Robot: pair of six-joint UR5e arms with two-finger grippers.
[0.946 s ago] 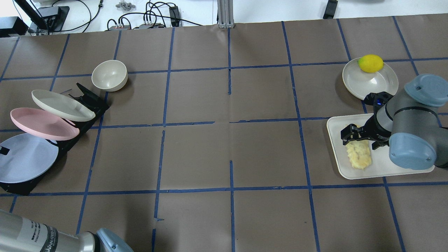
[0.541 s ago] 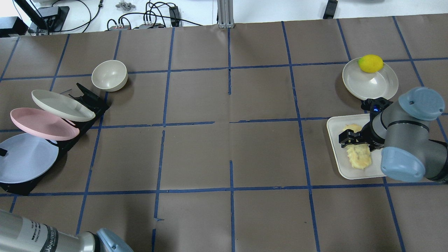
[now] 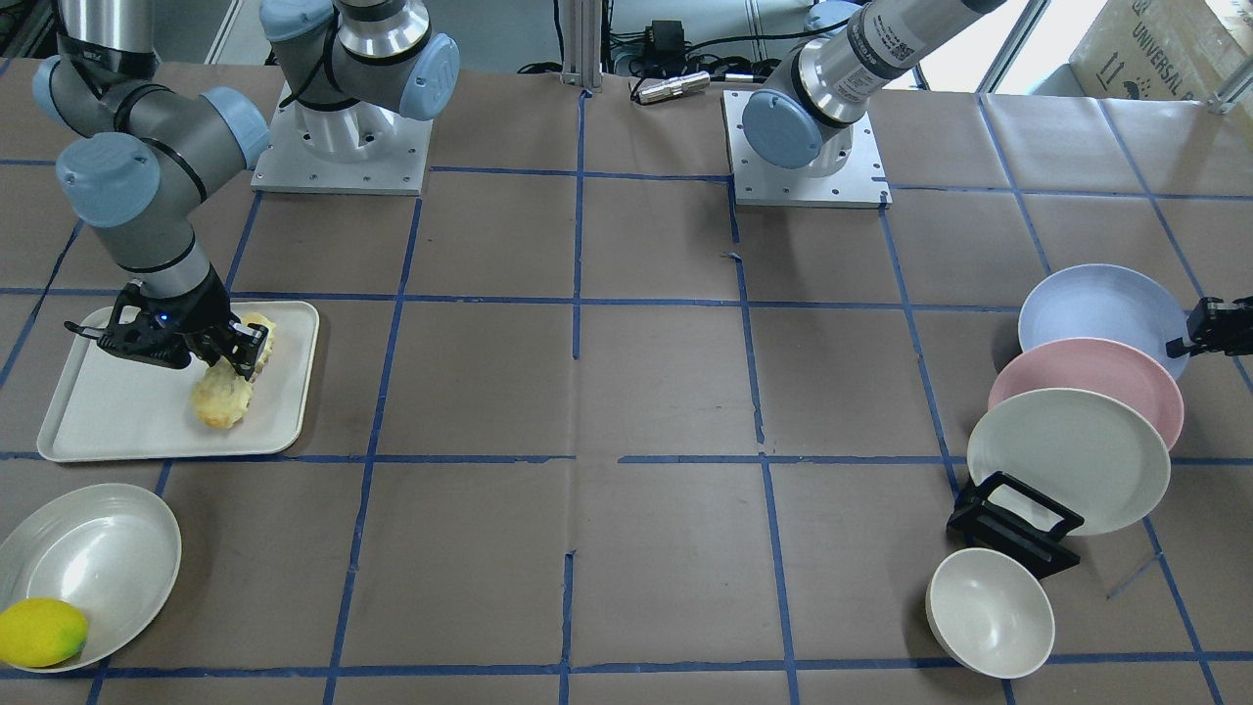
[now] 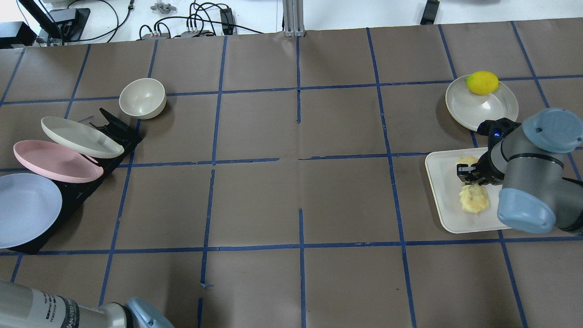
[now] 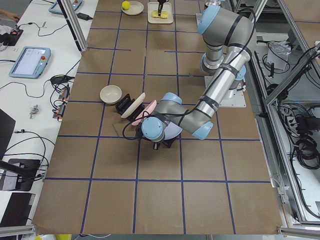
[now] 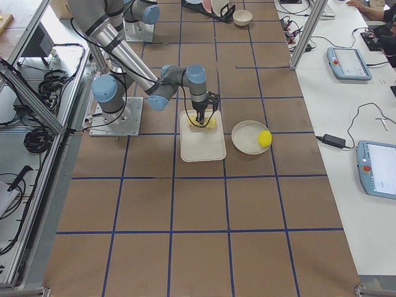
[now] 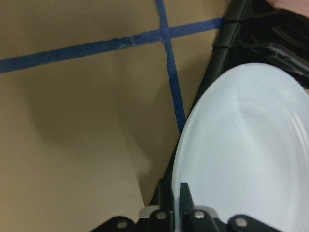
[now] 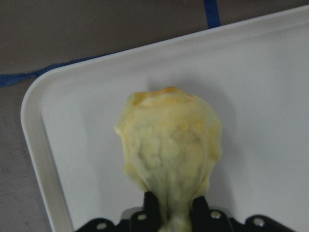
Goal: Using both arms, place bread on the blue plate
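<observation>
The bread [image 4: 474, 200] lies on a white tray [image 4: 439, 182] at the right of the overhead view. My right gripper [image 4: 470, 175] is closing on the bread's middle and pinches it in; the wrist view shows the loaf [image 8: 169, 145] between the fingers. It also shows in the front view [image 3: 221, 399]. The blue plate [image 4: 25, 209] leans at the near end of a black rack at the far left. My left gripper [image 3: 1180, 343] is shut on the plate's rim, as the left wrist view [image 7: 176, 208] shows against the plate [image 7: 241, 154].
A pink plate [image 4: 54, 161] and a cream plate [image 4: 79, 136] lean in the black rack [image 4: 116, 132]. A cream bowl [image 4: 142, 98] stands behind the rack. A second cream plate [image 4: 487, 109] with a lemon [image 4: 482, 83] sits behind the tray.
My right gripper came down and began closing on the bread, squeezing its middle. The blue plate shifted left in the overhead view, and the left gripper's tip no longer shows over it.
</observation>
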